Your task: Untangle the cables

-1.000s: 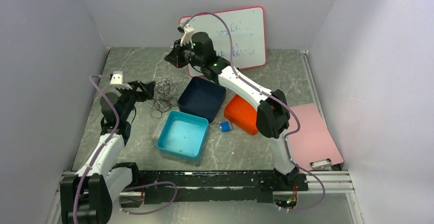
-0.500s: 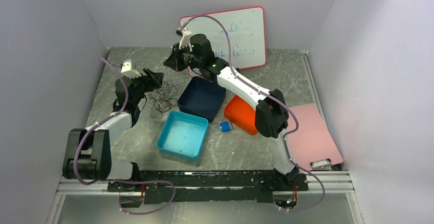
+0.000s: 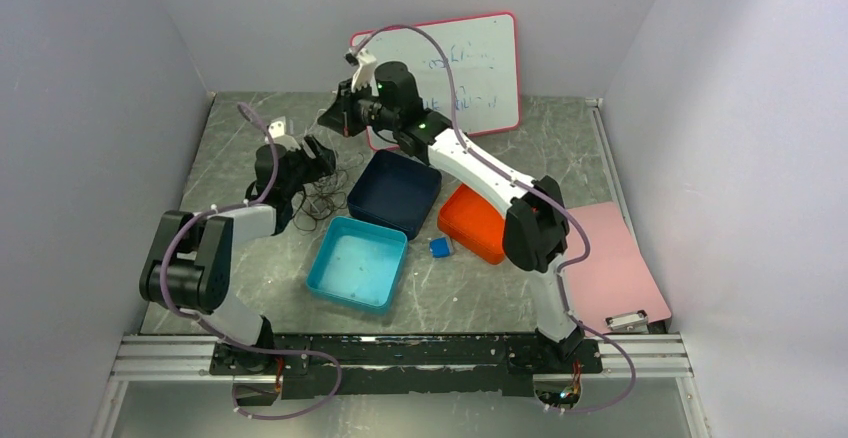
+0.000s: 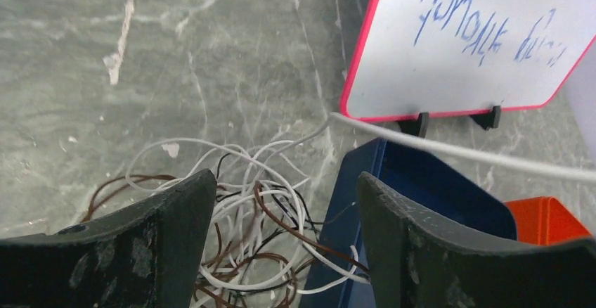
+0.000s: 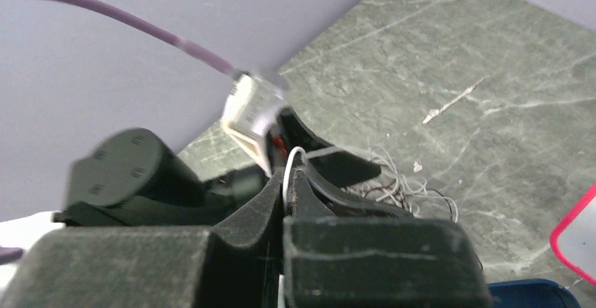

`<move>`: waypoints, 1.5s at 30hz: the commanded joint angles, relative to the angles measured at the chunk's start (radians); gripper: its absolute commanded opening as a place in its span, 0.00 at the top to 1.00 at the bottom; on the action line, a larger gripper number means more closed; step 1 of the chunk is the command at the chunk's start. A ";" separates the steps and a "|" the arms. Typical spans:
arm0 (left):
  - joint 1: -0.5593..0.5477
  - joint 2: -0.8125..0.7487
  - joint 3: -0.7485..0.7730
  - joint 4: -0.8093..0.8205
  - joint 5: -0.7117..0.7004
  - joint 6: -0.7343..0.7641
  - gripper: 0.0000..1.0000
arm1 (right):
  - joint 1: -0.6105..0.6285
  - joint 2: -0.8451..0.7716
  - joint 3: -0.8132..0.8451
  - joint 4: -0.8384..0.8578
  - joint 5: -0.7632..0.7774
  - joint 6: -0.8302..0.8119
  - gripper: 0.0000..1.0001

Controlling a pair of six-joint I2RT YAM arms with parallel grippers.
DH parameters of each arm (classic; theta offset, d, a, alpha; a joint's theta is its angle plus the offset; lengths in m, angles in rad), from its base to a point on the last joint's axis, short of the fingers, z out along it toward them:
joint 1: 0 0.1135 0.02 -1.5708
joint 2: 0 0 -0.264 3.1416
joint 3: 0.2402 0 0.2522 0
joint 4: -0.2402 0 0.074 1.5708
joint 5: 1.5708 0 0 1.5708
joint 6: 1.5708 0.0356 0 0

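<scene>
Top external: cables [image 3: 318, 200] sit in a loose clump left of centre, on the grey table [image 3: 250, 118], just left of the navy tray [image 3: 395, 194] and above the teal tray [image 3: 358, 263]. The clump itself has no clear long axis, just small curled loops of brown, black and white.

Left gripper [image 3: 318, 155] is over the upper edge of the clump. In the left wrist view the left gripper [image 4: 284, 181] has its jaws spread wide with nothing between them but the cables [image 4: 246, 216] below; can't tell if the fingers touch the strands.

One white strand [image 4: 450, 150] leaves the clump pulled straight. It runs from frame centre to the right edge, sloping slightly down, and passes in front of the whiteboard [image 4: 478, 34] and over the navy tray [image 4: 436, 195].

Right gripper [image 3: 333, 118] is raised at upper centre, in front of the whiteboard's left edge. In the right wrist view the right gripper [image 5: 284, 181] has its jaws closed, pinching a white strand [image 5: 292, 155] that loops just past the tips.

An orange tray [image 3: 470, 223] is right of the navy one.
</scene>
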 commanded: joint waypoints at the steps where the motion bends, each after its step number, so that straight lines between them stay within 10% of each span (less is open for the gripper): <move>1: -0.031 0.044 0.012 -0.030 -0.084 0.011 0.23 | -0.002 -0.122 0.022 0.037 -0.013 0.008 1.00; 45: -0.073 0.156 0.002 -0.197 -0.373 -0.032 0.42 | -0.108 -0.764 -0.138 -0.016 0.435 -0.284 1.00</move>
